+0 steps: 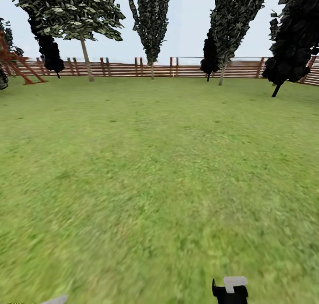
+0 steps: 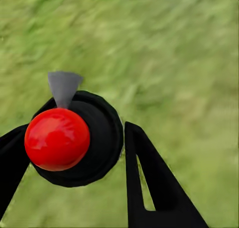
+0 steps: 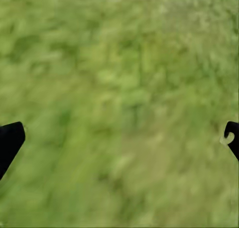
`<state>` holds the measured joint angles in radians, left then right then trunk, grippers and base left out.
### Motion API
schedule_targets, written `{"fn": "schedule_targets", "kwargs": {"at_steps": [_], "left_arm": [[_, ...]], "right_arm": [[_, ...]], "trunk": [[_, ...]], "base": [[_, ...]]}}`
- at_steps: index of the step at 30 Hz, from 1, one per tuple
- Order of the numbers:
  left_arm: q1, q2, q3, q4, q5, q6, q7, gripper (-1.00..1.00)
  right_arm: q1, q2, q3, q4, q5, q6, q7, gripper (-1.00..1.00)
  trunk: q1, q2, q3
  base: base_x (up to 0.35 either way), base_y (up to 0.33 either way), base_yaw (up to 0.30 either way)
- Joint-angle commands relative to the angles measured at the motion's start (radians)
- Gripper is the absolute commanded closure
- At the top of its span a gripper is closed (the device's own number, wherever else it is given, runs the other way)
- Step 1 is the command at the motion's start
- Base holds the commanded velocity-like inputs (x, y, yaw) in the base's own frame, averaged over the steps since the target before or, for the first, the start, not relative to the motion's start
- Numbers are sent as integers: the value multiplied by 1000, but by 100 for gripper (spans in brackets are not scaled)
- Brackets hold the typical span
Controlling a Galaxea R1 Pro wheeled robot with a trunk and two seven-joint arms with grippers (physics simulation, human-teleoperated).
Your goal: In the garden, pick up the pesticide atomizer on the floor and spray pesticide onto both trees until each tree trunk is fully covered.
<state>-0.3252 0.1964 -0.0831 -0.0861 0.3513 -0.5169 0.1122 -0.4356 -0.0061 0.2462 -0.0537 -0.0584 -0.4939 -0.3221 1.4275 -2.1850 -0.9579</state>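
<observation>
I get flat, bright daylight with no clear direction: the lawn (image 1: 155,162) carries no cast shadows and the sky (image 1: 186,25) is a pale, even haze. Grass texture smears into blur toward the near edge of my head view and across both wrist views. A soft highlight sits on the red ball (image 2: 57,138); some trees (image 1: 294,34) render nearly black.

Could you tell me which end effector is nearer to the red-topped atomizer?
Left. The left end effector has its fingers around the atomizer; the right end effector hangs open over bare grass.
</observation>
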Motion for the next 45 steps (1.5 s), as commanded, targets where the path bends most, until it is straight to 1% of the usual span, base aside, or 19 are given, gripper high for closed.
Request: {"fn": "schedule_targets", "kwargs": {"at_steps": [1, 14, 23, 25, 28, 30, 45], "left_arm": [[0, 0, 0, 0, 0, 0, 0, 100], [0, 0, 0, 0, 0, -1, 0, 100], [0, -3, 0, -1, 0, 2, 0, 100], [-1, -1, 1, -1, 2, 2, 0, 100], [0, 2, 27, -1, 2, 0, 0, 100], [-1, 3, 37, -1, 1, -1, 0, 100], [0, 3, 39, -1, -2, -1, 0, 100]], "right_arm": [[0, 0, 0, 0, 0, 0, 0, -100], [0, 2, 0, 0, 0, 1, 0, -100], [0, 2, 0, 0, 0, 1, 0, -100], [0, 2, 0, 0, 0, 1, 0, -100], [0, 2, 1, 0, 0, 1, 0, -100], [0, 2, 0, 0, 0, 1, 0, -100], [0, 1, 1, 0, 0, 2, 1, -100]], "trunk": [[0, 0, 0], [0, 0, 0], [0, 0, 0], [0, 0, 0], [0, 0, 0], [0, 0, 0], [0, 0, 0]], "base": [[231, 246, 283], [218, 230, 284], [53, 10, 283], [296, 0, 283], [331, 0, 283], [338, 0, 283], [339, 0, 273]]}}
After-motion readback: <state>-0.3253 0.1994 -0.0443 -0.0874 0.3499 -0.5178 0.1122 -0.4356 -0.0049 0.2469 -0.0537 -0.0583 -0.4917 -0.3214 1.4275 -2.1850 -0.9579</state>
